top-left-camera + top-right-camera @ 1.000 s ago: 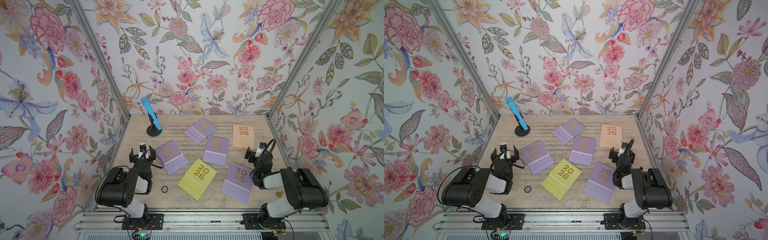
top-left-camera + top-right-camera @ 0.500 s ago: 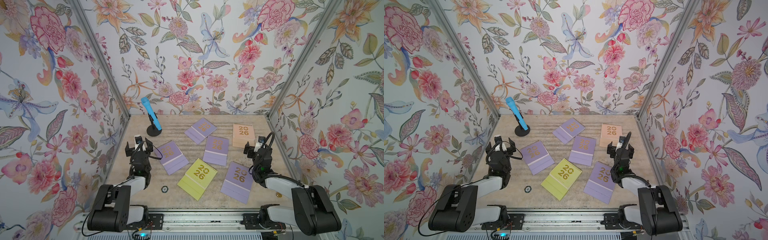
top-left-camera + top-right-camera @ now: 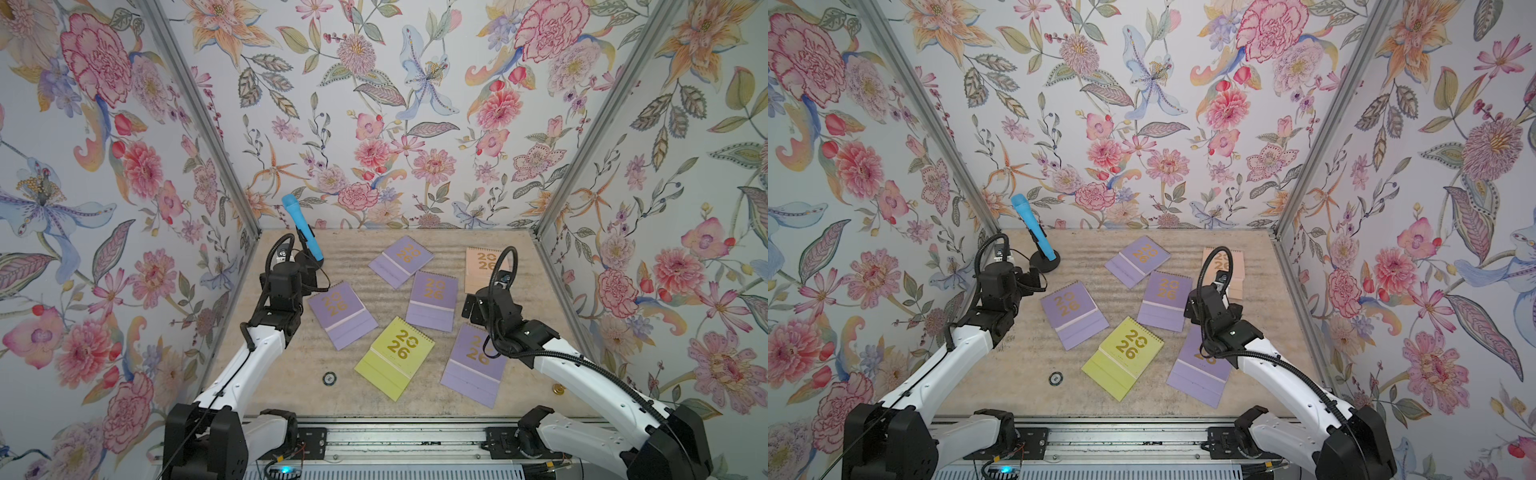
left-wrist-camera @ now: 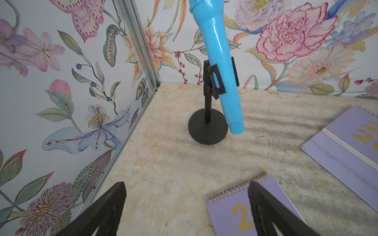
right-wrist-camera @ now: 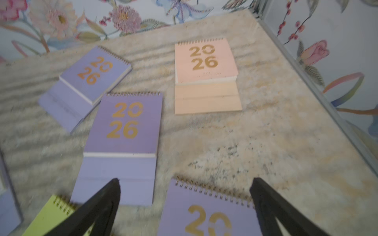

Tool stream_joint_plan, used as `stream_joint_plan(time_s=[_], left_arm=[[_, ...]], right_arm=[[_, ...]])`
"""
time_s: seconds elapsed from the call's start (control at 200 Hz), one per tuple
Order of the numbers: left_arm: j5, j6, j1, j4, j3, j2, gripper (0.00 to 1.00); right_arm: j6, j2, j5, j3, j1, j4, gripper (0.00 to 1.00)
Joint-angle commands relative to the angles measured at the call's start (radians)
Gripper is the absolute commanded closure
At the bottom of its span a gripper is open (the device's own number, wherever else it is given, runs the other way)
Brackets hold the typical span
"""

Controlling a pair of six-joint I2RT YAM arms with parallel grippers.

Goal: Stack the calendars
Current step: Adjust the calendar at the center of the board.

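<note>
**Visitor:** Where do the calendars lie?

**Inspector:** Six lie flat and apart on the surface (image 3: 353,249), and none is stacked. The left lavender calendar (image 4: 229,210) is just beside the left gripper (image 4: 186,183). The front lavender calendar (image 5: 208,214) is below the right gripper (image 5: 185,180). Both grippers are wide and empty.

**Visitor:** Hazards?

**Inspector:** The blue microphone (image 3: 301,226) stands near the left arm, and a loose swing could topple it. Fingers may also shove a flat calendar along instead of lifting it.
</note>
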Motion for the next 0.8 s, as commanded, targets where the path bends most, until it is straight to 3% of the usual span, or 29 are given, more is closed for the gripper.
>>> stream_joint_plan(time_s=[0.0,0.105,0.28,0.51,0.796], left_arm=[[0.121,-0.129,-0.049,-0.208,-0.012,-0.035,0.1],[0.174,-0.197,-0.119,-0.236,-0.046,-0.046,0.16],[0.242,-0.3,-0.203,-0.231,-0.119,-0.064,0.29],[0.346,-0.413,-0.274,-0.176,-0.202,-0.076,0.47],[0.396,-0.481,-0.324,-0.117,-0.235,-0.024,0.72]], right_arm=[[0.31,0.014,0.018,0.003,0.109,-0.217,0.01],[0.438,0.052,-0.048,0.002,0.205,-0.216,0.01],[0.537,0.181,-0.117,0.053,0.333,-0.231,0.01],[0.569,0.257,-0.274,0.035,0.347,-0.156,0.01],[0.557,0.26,-0.462,-0.077,0.271,0.063,0.01]])
